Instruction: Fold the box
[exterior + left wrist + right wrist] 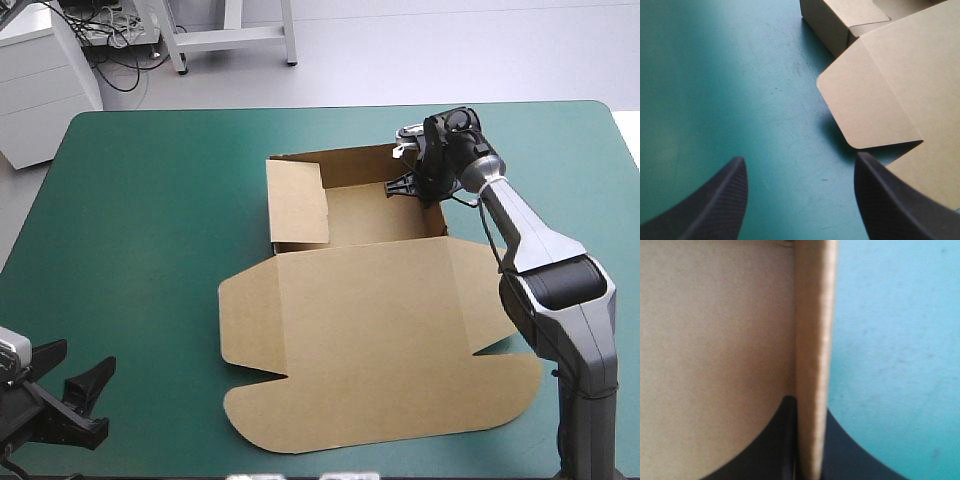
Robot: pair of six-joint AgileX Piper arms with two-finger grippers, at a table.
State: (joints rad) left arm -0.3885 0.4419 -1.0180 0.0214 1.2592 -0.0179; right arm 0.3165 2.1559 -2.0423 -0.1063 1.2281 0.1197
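The brown box (370, 300) lies mid-table as an open tray with raised walls at the far side and its wide lid flat toward the near edge. My right gripper (418, 185) stands at the tray's far right corner, shut on the right wall. In the right wrist view that wall (812, 355) runs edge-on between the black fingers (782, 440), with the tray's inside on one side and the teal-green cover on the other. My left gripper (75, 395) hovers open well above the table at its near left corner. Ahead of it lies a rounded lid flap (870, 100).
The tray's left flap (297, 205) is folded in over the floor. The teal-green cover (140, 220) stretches bare to the left of the box. White cabinet and table legs stand beyond the far edge.
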